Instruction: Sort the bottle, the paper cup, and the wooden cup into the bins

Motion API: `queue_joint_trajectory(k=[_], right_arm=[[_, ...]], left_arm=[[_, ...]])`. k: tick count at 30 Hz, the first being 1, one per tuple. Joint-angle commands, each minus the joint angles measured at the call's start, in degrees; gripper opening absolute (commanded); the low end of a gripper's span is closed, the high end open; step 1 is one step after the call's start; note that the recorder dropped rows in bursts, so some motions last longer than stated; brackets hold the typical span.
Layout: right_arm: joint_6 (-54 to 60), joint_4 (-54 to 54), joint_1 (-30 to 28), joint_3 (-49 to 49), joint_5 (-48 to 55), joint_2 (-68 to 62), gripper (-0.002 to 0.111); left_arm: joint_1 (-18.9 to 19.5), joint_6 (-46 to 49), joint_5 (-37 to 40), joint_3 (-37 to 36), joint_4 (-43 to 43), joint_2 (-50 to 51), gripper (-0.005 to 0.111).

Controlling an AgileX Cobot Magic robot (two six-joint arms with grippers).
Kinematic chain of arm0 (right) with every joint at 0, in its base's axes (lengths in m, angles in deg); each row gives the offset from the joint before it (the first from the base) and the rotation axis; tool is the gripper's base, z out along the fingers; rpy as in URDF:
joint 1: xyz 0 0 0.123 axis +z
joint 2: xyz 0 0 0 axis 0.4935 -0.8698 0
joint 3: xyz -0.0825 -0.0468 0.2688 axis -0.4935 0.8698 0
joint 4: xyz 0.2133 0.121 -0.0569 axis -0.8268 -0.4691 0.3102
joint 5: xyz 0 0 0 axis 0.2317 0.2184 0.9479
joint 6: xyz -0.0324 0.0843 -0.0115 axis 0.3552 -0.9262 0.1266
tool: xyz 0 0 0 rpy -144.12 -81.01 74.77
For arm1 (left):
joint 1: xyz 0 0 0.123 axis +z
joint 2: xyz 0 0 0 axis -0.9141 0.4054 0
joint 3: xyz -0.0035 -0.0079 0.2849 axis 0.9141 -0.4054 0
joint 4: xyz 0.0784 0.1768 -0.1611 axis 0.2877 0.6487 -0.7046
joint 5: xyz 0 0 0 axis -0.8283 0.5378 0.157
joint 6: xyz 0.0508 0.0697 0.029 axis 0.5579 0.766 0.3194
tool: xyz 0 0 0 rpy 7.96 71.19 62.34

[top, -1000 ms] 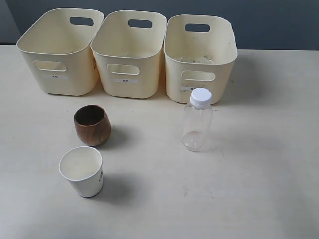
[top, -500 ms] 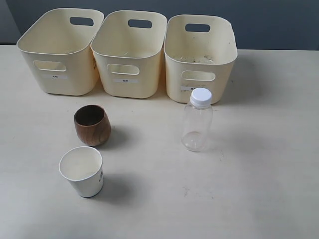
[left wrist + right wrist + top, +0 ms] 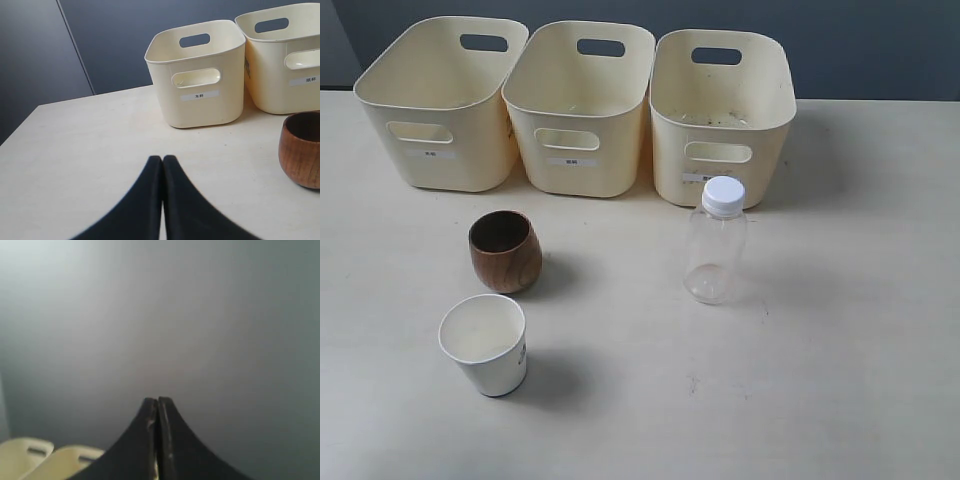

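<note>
While all three items are standing loose on the table point(image 3: 850, 320), the sorting is, by my judgement, only just beginning. The bottle point(image 3: 716, 255) is standing upright just in front of the right bin point(image 3: 720, 120). The wooden cup point(image 3: 505, 255) is sitting in front of where the left bin point(image 3: 435, 125) and the middle bin point(image 3: 578, 115) are meeting. The paper cup point(image 3: 485, 350) is standing near it, further from the bins.

The left gripper point(image 3: 162, 162) is hanging low over the table with its jaws pressed together and holding nothing, the wooden cup showing close by. The right gripper point(image 3: 158, 402) is likewise closed and empty, pointing toward a dark wall point(image 3: 160, 315) above the bins.

The next move is probably calling for one gripper to be opening wide and lowering around an item. The left one seems best placed for the wooden cup.
</note>
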Motion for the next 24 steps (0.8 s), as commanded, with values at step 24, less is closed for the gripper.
queue_joint_trajectory(k=[24], right_arm=[[-3.99,23.72,34.92,-6.89,25.48,-39.45,-0.001]], left_arm=[[-0.23,-0.07,-0.68,0.28,-0.24,0.27,0.0]])
